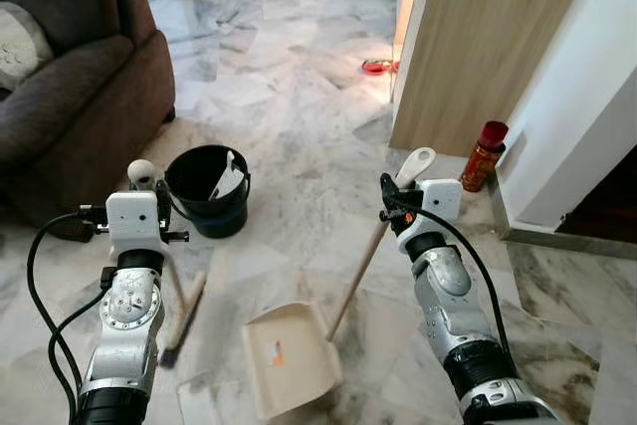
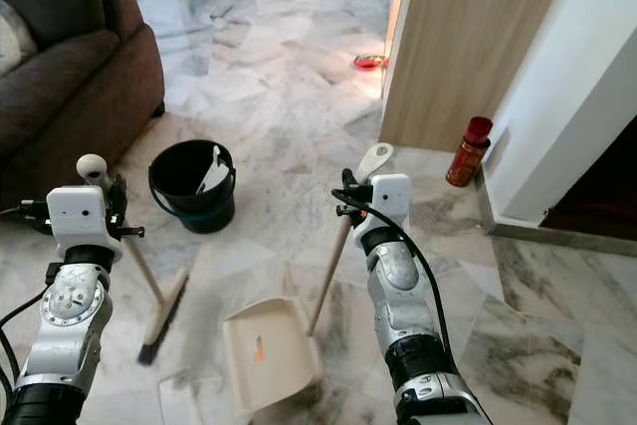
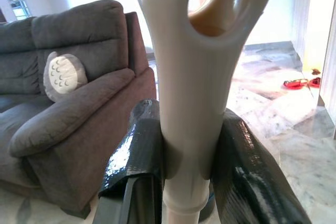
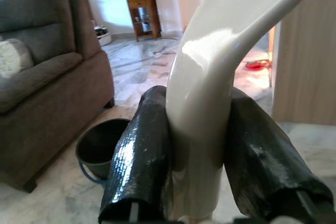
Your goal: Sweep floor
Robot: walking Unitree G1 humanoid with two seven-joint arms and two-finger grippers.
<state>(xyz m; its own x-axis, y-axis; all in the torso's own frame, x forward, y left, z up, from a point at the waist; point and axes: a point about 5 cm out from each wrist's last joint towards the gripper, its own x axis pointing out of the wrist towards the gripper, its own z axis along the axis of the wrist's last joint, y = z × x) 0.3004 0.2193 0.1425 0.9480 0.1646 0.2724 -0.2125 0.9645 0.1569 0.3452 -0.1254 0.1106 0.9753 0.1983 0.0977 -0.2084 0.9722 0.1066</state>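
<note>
The broom (image 1: 182, 314) stands with its bristles on the marble floor (image 1: 299, 97), just left of the cream dustpan (image 1: 291, 355) — an orange scrap already sits in the pan. The left gripper (image 3: 191, 145) is clamped round the broom's handle top, the right gripper (image 4: 202, 156) squeezed on the dustpan's long handle. A scrap is already in the pan, so I'd judge the sweeping midway. The black bucket (image 1: 207, 189) waits beside the sofa (image 1: 70, 97), likely for emptying.

Both head views look forward and down, sharing the bucket (image 1: 208, 189) left of centre. Each wrist view looks close along its claw, both catching the sofa (image 3: 68, 124).
</note>
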